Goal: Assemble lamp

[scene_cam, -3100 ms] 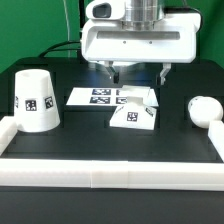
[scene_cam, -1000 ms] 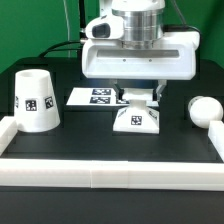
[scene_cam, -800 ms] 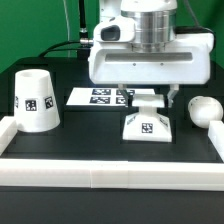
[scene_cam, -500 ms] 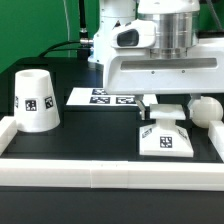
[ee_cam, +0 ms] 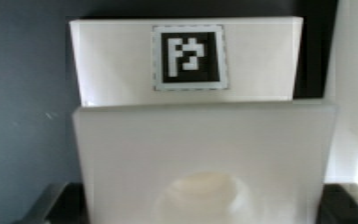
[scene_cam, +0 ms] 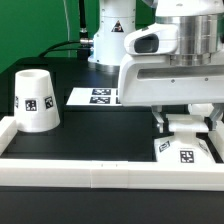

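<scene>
Fingers [scene_cam: 160,120] of the two-finger gripper [scene_cam: 188,122] pinch the flat square white plastic lamp base [scene_cam: 184,152] — tagged face forward, just beside the long white front rail [scene_cam: 100,176], at the exterior view's right. Best lowered level and slowly — a tilt would likely skew its seating.

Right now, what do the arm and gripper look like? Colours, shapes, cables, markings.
The arm is glossy white with rounded links. The gripper has a wide, boxy white body with a dark grey oval inset on its side and short dark fingers beneath. A thin black cable runs behind the arm; where it connects is unclear. A warning triangle is visible on the arm.
</scene>
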You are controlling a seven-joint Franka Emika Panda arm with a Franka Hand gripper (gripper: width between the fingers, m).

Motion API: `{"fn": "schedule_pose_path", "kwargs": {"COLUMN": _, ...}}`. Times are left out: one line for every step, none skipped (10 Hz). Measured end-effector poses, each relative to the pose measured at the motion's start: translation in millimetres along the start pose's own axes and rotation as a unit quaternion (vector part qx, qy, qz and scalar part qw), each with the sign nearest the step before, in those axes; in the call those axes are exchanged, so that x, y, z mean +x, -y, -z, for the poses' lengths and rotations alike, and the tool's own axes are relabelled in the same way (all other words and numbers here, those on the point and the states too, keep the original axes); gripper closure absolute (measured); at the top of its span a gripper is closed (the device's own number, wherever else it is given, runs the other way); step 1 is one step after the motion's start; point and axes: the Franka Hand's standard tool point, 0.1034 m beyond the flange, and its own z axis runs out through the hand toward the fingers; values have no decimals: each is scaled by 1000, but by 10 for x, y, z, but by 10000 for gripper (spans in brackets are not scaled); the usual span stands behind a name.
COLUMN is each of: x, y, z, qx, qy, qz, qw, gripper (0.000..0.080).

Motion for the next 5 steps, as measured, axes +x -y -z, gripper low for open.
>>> {"fn": "schedule_pose_path", "kwargs": {"x": 39, "y": 48, "z": -1, "qx": 1, "qy": -2, "qz": 3, "qw": 1000, "gripper": 265}}
{"fn": "schedule_pose_path", "kwargs": {"x": 75, "y": 85, "z": -13, "qx": 2, "qy": -3, "qz": 5, "qw": 1000, "gripper": 265}}
{"fn": "schedule_pose_path", "kwargs": {"x": 111, "y": 110, "z": -15, "qx": 2, "qy": -5, "qz": 4, "qw": 1000, "gripper": 265}}
{"fn": "schedule_pose_path", "kwargs": {"x": 132, "y": 119, "z": -16, "qx": 2, "qy": -6, "qz": 0, "qw": 1000, "gripper": 265}}
{"fn": "schedule_pose_path", "kwargs": {"x": 131, "y": 119, "z": -18, "qx": 2, "qy": 0, "qz": 0, "qw": 1000, "gripper": 265}}
